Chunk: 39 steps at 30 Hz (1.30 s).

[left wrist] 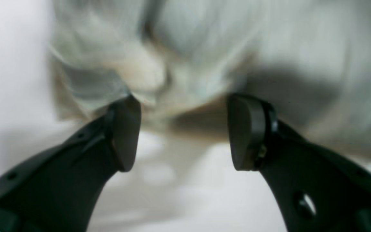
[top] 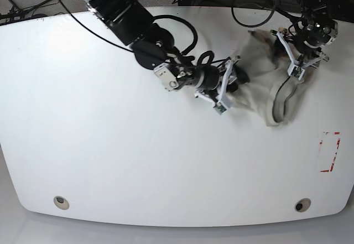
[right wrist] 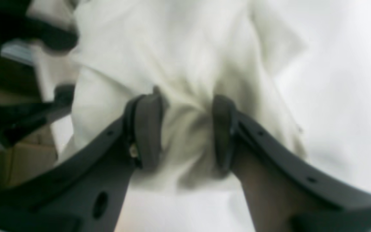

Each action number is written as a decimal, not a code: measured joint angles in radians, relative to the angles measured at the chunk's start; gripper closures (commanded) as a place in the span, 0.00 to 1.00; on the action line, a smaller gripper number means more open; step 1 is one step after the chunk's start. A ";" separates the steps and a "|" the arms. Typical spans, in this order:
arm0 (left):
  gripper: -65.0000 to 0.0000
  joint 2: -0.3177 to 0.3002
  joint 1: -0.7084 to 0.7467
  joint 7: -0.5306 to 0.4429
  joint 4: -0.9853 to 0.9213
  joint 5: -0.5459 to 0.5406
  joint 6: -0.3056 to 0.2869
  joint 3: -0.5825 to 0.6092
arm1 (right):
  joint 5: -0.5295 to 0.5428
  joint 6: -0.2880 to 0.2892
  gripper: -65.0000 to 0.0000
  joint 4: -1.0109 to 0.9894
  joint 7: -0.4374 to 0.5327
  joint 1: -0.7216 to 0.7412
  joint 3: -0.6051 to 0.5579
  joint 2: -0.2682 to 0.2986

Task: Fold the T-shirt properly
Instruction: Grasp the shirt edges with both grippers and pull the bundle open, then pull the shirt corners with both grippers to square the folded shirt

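Close in front of my right gripper (right wrist: 185, 132), the jaws stand partly closed with a bunched fold of the T-shirt (right wrist: 185, 64) pinched between the pads; the cloth puckers into creases right where they meet it, so I take it that I have hold of it there. Past the fingertips the pale khaki fabric spreads away in soft wrinkles over the white table (right wrist: 349, 96).

My left gripper (left wrist: 184, 132) has its jaws set well apart, with both shirt fabric and table showing in the gap between the pads. The shirt lies just beyond the fingertips, blurred, and I cannot tell whether either tip touches it.

From the base view, the T-shirt (top: 260, 83) sits crumpled toward the far right part of the table (top: 110, 144), between my two arms. My right gripper (top: 228, 86) is at its near-left edge and my left gripper (top: 293, 56) at its far-right side.
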 measured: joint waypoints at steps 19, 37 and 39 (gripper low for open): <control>0.40 -0.005 -0.117 0.003 0.089 -0.001 0.003 0.262 | 0.214 -0.006 0.63 0.200 -0.001 -0.004 0.037 0.309; 0.40 -0.054 -0.050 0.006 -0.037 0.003 0.001 -0.041 | -0.080 0.001 0.63 -0.159 0.088 0.148 0.167 0.193; 0.40 -0.053 -0.093 0.007 -0.089 0.006 -0.002 -0.040 | -0.155 0.008 0.63 -0.163 0.085 0.143 0.166 0.166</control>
